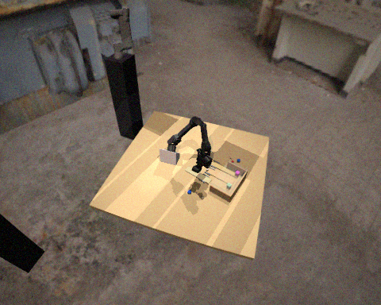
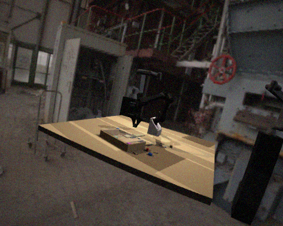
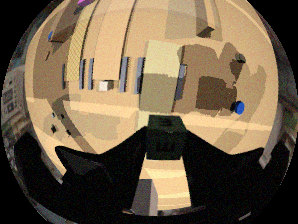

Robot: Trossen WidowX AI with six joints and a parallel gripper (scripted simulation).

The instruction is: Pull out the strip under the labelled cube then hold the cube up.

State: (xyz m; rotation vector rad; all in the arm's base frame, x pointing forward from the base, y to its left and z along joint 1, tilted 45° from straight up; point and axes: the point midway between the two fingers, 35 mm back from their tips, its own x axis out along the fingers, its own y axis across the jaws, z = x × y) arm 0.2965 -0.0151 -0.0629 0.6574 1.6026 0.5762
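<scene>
My gripper (image 1: 197,169) (image 2: 135,126) (image 3: 164,131) is shut on a small dark green cube with black marks on its faces, the labelled cube (image 3: 166,131), and holds it above the table. A pale yellow-green strip (image 1: 191,171) (image 3: 163,56) lies below and ahead of the gripper, partly in shadow, reaching out from the low tan box. In the wrist view, a yellow patterned strip (image 3: 77,45) and a wide tan strip (image 3: 107,47) lie to its left. The cube's underside is hidden.
The walled box (image 1: 221,193) (image 2: 115,142) holds a magenta cube (image 1: 237,173) and a mint cube (image 1: 228,185). A blue ball (image 1: 189,191) (image 3: 240,107) lies nearby. A red piece (image 1: 232,161) and a blue piece (image 1: 238,160) lie behind the box. A grey panel (image 1: 169,156) (image 2: 153,129) stands by the arm base.
</scene>
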